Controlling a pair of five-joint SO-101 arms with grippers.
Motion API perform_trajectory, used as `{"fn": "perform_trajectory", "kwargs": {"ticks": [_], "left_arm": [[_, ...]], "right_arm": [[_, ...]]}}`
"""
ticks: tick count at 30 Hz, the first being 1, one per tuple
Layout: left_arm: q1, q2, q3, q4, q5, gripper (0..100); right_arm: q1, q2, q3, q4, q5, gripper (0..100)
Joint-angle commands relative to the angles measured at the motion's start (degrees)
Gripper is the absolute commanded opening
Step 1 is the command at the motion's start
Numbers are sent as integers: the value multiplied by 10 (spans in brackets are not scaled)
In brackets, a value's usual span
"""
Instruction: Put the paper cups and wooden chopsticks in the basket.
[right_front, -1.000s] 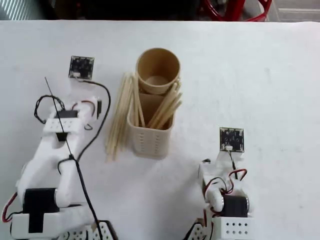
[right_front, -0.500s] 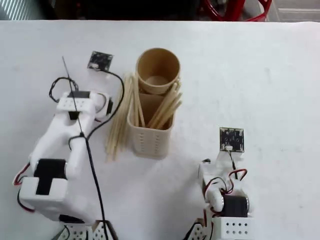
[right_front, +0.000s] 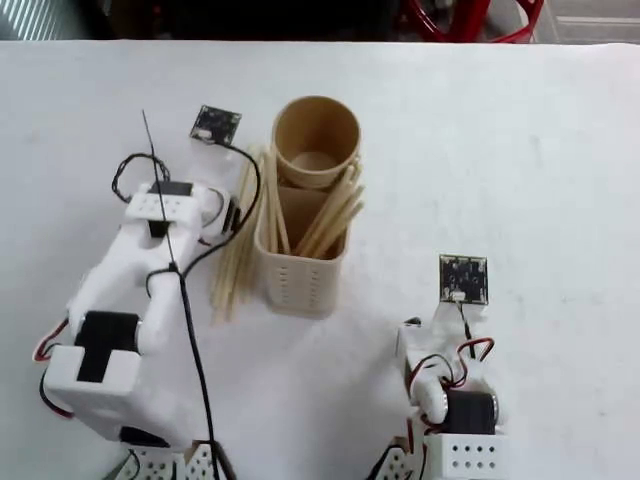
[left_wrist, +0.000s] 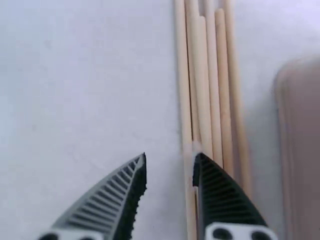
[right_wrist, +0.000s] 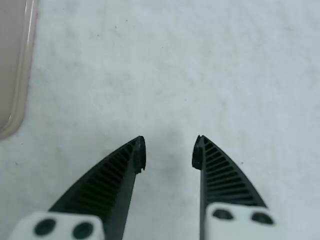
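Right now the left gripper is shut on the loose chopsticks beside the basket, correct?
Not quite: the left gripper is open, not shut. It sits over the loose chopsticks beside the basket. The left wrist view shows its fingers apart, with nothing clamped between them.

You're looking at a white table (right_front: 520, 150), a tan paper cup (right_front: 316, 130), a cream basket (right_front: 298, 285) dotted with rows of small holes, and pale wooden chopsticks (left_wrist: 205, 75). The left gripper (left_wrist: 169, 167) and right gripper (right_wrist: 169, 150) are black, ridged, on white mounts.
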Motion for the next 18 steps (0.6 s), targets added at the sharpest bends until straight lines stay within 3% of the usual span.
{"fn": "perform_trajectory", "kwargs": {"ticks": [1, 11, 18], "left_arm": [[5, 19, -33, 0, -5, 165], [0, 90, -120, 56, -1, 164], [0, 91, -123, 72, 1, 37]], "right_arm": [[-1, -5, 5, 4, 4, 159], [-1, -5, 5, 4, 4, 159], [-1, -5, 5, 4, 4, 159]]}}
